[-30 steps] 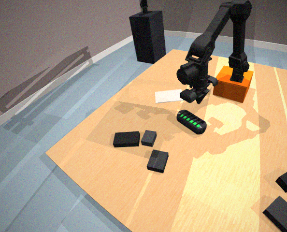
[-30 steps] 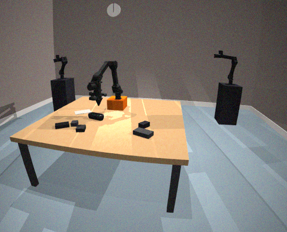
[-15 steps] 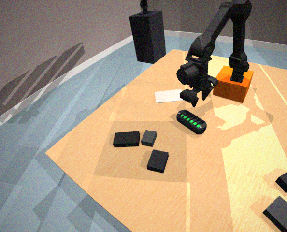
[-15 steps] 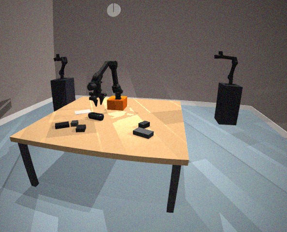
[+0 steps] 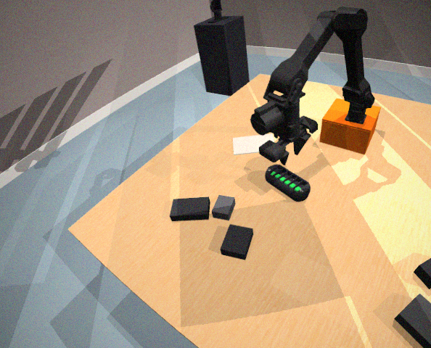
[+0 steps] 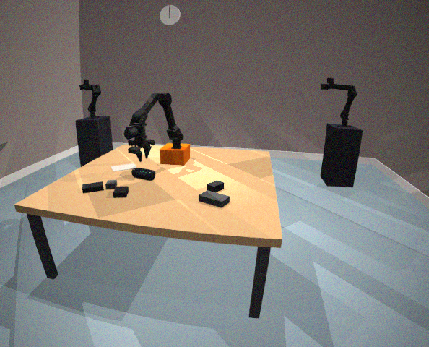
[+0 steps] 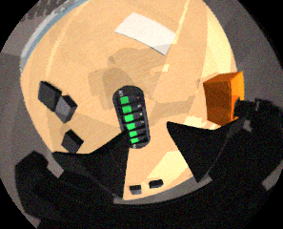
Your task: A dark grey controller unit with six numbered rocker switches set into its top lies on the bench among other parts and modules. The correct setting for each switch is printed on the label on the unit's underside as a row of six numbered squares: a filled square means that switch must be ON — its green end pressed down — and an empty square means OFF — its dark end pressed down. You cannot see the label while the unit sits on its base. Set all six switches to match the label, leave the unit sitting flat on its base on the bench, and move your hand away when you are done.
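From the top view's near edge, I count five loose blocks on the bench: two at four o'clock, three around seven. Beyond, one controller unit [image 5: 289,183] [image 6: 143,173] [image 7: 131,117] sits at centre, upright, its six switches unverified against the hidden label. My pincer [image 5: 291,158] [image 6: 143,159] [image 7: 148,128] hovers just past it, spread, empty.

The robot arm [image 5: 289,71] [image 6: 141,116] is black all over, with thick angular links and bulky rounded joints. Its gripper [image 5: 291,154] [image 6: 143,158] [image 7: 148,128] is also black, and has two wedge-shaped fingers with pointed tips.
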### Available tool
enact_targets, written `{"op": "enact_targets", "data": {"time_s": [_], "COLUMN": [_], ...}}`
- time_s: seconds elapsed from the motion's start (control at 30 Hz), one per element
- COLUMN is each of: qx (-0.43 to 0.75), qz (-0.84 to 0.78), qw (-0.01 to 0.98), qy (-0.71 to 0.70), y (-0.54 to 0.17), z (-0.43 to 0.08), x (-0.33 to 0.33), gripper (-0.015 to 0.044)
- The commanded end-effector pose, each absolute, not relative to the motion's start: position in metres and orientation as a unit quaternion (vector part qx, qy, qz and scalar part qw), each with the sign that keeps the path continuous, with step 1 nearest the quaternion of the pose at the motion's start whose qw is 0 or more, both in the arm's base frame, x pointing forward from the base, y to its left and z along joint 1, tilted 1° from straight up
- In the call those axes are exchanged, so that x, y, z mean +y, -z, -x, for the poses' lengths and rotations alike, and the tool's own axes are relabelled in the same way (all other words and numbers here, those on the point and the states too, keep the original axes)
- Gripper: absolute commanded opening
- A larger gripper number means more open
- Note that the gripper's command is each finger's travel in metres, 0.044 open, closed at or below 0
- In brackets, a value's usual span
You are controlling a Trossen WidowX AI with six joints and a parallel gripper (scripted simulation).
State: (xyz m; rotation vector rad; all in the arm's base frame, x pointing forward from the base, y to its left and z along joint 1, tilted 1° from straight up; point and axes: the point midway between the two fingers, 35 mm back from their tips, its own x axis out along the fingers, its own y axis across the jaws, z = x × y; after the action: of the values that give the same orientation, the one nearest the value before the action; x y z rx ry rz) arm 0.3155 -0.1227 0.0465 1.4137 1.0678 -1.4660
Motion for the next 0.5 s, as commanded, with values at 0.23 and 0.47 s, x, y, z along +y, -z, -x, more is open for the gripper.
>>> {"op": "enact_targets", "data": {"time_s": [0.23, 0.47], "qx": [0.452, 0.473], "qz": [-0.535, -0.519], "qw": [0.38, 0.358], "qy": [0.603, 0.615], "y": [-0.033, -0.015], "z": [-0.358, -0.375], "x": [-0.159, -0.179], "gripper": [0.0, 0.0]}}
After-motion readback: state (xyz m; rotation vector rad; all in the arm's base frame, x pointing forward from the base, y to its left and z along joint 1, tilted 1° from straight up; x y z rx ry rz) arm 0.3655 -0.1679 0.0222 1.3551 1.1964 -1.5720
